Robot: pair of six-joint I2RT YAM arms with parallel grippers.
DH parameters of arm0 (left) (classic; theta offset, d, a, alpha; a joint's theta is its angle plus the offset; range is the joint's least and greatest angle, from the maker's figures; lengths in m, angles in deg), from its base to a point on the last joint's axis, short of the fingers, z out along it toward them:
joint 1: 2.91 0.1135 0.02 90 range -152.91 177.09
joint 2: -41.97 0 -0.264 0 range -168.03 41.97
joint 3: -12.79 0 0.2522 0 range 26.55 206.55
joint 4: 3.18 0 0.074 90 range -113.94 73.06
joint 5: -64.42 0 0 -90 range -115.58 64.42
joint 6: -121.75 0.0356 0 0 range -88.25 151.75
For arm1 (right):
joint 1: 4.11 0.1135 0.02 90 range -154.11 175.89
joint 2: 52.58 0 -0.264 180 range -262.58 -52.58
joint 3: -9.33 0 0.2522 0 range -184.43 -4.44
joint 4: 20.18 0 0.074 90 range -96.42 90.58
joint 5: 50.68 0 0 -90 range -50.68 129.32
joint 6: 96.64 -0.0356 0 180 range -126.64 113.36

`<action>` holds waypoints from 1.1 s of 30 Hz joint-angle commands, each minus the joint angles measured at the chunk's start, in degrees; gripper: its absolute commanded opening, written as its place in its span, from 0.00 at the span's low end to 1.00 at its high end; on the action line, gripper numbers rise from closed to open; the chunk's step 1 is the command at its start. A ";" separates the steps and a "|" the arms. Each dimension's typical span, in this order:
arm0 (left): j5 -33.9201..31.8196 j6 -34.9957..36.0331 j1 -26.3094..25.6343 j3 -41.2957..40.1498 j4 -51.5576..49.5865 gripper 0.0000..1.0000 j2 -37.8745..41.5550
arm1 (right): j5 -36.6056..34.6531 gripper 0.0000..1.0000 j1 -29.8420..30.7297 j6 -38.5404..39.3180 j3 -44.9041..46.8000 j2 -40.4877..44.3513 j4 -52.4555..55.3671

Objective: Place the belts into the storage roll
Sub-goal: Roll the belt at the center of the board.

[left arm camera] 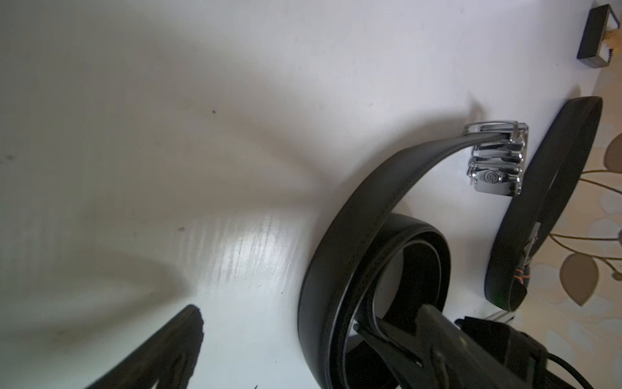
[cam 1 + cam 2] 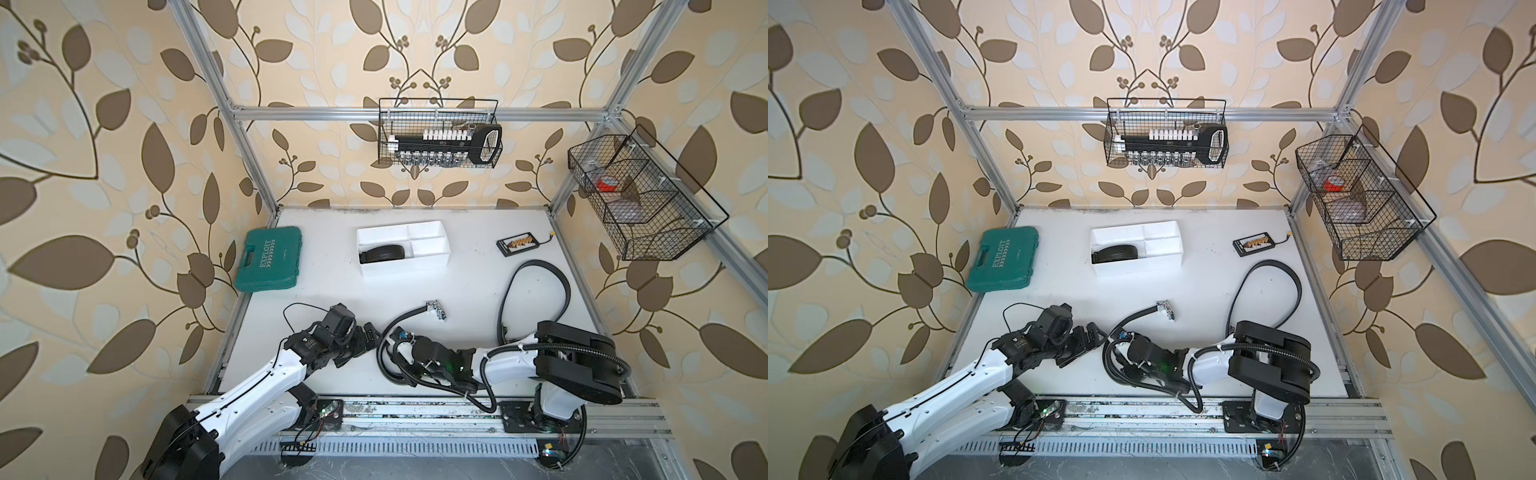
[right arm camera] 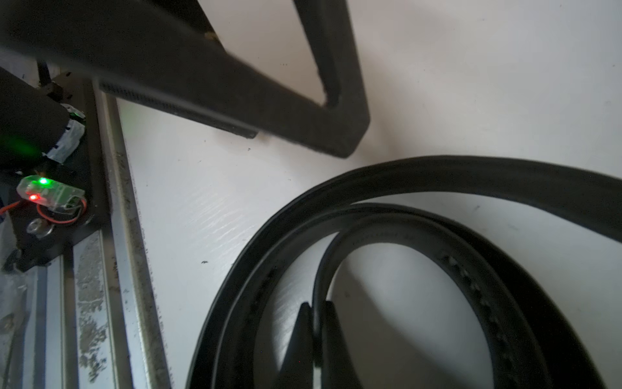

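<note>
The right gripper (image 3: 315, 304) is seen pressed together on the inner end of a half-wound belt (image 1: 343, 242), the strap being pinched edge-up, apparently so that its turns can be drawn into a tight roll on the white tabletop (image 2: 332, 286); the left gripper (image 2: 370, 334), jaws spread wide and holding nothing, is poised just beside the coil, judged ready to steady or gather the outer turn. The belt's chrome buckle (image 1: 494, 161) lies at the free end, on the side of the coil toward the tray, and is stamped with a small round emblem too fine to be read. A second belt (image 2: 538, 262) is left loose in a wide loop near the right arm, not yet rolled. Farther back, a third belt (image 2: 382, 253) is already coiled and laid in the large compartment of the white divided storage tray (image 2: 407, 266), whose smaller compartments are bare. Well to the tray's left, a green tool case (image 2: 268, 259) is marked "EXPLOIT" in pale capitals; smaller print beside it cannot be made out
</note>
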 commanded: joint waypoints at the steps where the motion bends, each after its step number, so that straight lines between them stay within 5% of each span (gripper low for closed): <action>1: 3.67 -3.88 -0.20 -1.00 5.79 0.99 0.46 | -1.45 0.00 -0.15 -0.44 1.39 -0.39 2.71; 27: -3.64 12.86 -1.32 15.70 2.60 0.92 -28.02 | -1.41 0.00 -0.40 -0.83 1.55 -0.32 2.56; 33: -1.42 15.45 -1.48 14.27 3.49 0.79 -31.41 | -1.63 0.00 -0.55 -1.01 2.05 0.13 2.15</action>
